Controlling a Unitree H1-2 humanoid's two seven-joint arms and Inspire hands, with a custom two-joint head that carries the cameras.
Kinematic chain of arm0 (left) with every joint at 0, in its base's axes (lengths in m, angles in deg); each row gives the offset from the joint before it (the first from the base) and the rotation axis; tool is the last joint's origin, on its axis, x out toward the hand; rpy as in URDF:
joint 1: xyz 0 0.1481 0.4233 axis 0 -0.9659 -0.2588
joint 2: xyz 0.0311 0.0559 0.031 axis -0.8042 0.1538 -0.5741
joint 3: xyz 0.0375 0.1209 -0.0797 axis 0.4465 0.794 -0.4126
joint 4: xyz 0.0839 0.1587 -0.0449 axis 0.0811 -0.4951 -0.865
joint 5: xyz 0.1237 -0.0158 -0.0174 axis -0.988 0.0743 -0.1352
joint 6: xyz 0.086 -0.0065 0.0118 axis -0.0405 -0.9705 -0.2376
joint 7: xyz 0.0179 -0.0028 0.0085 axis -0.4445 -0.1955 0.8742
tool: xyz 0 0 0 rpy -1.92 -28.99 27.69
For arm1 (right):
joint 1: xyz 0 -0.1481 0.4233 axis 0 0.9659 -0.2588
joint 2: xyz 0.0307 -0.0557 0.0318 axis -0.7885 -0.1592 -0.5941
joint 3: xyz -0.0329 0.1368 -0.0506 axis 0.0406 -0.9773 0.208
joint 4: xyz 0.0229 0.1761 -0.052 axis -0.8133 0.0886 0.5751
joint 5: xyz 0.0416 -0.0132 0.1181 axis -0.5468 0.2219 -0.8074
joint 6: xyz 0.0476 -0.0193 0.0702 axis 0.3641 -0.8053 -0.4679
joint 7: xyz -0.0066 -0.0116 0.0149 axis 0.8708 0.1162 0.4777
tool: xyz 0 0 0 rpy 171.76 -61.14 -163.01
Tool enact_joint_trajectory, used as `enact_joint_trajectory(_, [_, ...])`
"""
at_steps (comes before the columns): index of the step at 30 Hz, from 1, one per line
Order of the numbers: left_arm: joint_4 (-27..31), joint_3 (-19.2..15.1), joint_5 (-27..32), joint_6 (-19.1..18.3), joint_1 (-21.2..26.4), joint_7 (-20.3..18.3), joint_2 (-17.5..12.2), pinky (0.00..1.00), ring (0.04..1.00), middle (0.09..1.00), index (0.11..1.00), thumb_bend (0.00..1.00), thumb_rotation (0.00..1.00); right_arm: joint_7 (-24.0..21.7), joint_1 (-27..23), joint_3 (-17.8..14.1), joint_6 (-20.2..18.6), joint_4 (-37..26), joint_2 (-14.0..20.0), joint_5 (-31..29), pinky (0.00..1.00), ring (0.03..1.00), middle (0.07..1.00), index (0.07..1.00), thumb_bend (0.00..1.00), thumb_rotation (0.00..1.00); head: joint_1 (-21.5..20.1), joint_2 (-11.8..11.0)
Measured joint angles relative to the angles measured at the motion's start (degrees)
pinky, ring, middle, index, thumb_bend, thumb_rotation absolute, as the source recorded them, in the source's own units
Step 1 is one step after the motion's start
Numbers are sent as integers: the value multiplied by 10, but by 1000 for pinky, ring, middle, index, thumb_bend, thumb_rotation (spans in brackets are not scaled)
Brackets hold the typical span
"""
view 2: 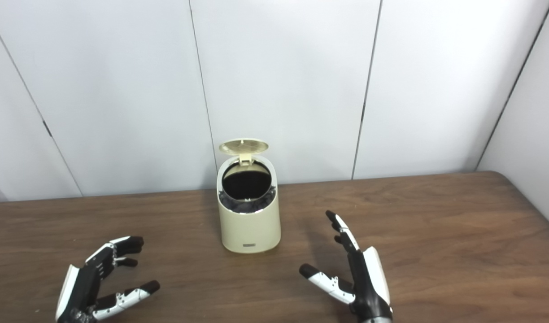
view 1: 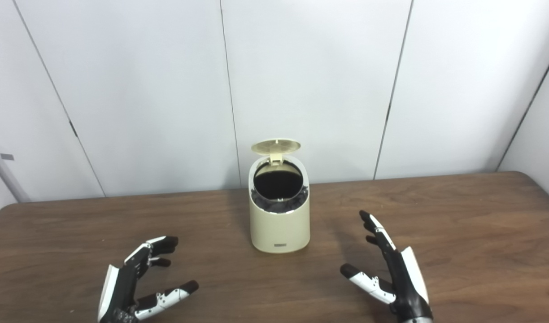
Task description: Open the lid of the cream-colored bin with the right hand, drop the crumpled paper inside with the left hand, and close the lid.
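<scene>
Bin lid up, its dark inside unreadable

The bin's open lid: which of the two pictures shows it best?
The left eye view: the lid stands up behind the bin near the picture's middle, its ribbed underside showing. The right eye view shows the same raised lid, further left.

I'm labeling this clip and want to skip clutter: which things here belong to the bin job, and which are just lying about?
Part of the job:
- cream-colored bin, lid standing open
- left hand, open, empty
- right hand, open, empty
- crumpled paper: not visible on the table

Just there:
- wooden table
- white wall panels
</scene>
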Motion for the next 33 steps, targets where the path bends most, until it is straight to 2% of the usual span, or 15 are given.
enact_joint_trajectory(3, [0,0,-3,0,1,0,3,611,725,734,708,916,231,0,1,-2,0,-3,1,0,803,882,912,906,950,788,3,5])
enact_joint_trajectory(6, [0,0,-15,0,2,3,5,599,721,733,712,931,244,-3,2,-4,0,-6,8,11,859,911,920,915,953,821,2,7])
enact_joint_trajectory(11, [0,-2,-20,0,1,4,5,610,726,732,706,929,234,-15,-7,-31,0,-8,51,17,883,915,919,922,984,836,-3,8])
enact_joint_trajectory(16, [-1,-1,-22,1,2,4,5,604,721,730,702,925,235,-14,-64,-39,23,11,98,37,874,914,921,930,984,867,-4,6])
enact_joint_trajectory(22, [-1,-1,-25,1,4,4,7,611,722,729,702,939,239,-31,-120,-38,20,3,105,48,785,875,900,904,1000,815,-4,4])
enact_joint_trajectory(28, [-1,-1,-24,0,5,4,9,603,716,722,698,937,215,-87,-165,-35,-31,-45,105,58,783,883,907,902,1000,749,-2,4])
enact_joint_trajectory(33, [-1,0,-24,0,5,3,11,612,719,722,695,926,190,-132,-207,-22,-71,-63,108,75,761,876,899,898,1000,785,2,4])
